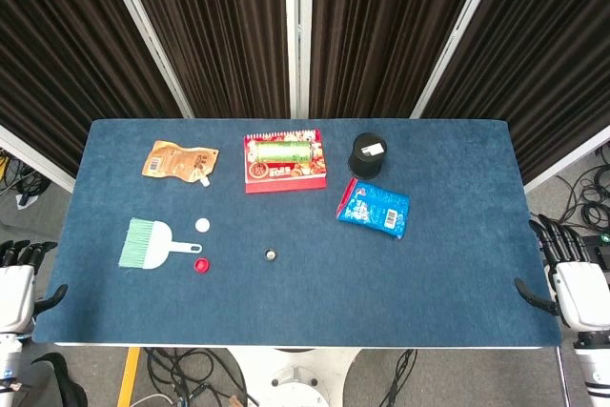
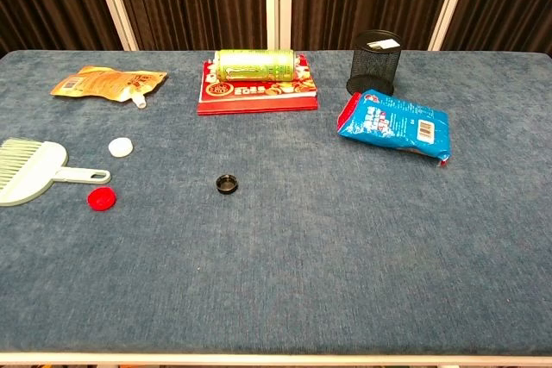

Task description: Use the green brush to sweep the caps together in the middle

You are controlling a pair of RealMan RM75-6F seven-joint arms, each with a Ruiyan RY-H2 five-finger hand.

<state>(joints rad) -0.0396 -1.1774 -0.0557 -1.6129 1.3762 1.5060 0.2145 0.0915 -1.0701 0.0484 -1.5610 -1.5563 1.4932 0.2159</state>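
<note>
- Table (image 1: 457, 302) covered in blue cloth, with its whole near half bare except for the caps and the brush; the right half below the snack bag is open surface out to the right edge.
- Left hand (image 1: 17, 285) sits off the table's left edge near the front corner, fingers spread, holding nothing; right hand (image 1: 570, 278) sits off the right edge likewise, fingers apart and empty. Neither shows in the chest view.
- One green brush (image 1: 148, 243) lies flat on the left side, bristles toward the left edge, handle pointing right.
- Three caps: a white cap (image 1: 202, 225) just above the handle's tip, a red cap (image 1: 201, 265) just below it, and a black cap (image 1: 271, 254) alone near the table's middle, well apart from the other two.
- One orange pouch (image 1: 180, 161) at the back left, one red box (image 1: 285, 170) with a green can (image 1: 282, 151) lying on it at the back centre, one black mesh cup (image 1: 367, 154) to the right of the box, one blue snack bag (image 1: 374, 207) just in front of the cup.
- Printing on the pouch, box, can and bag is too small to read.
</note>
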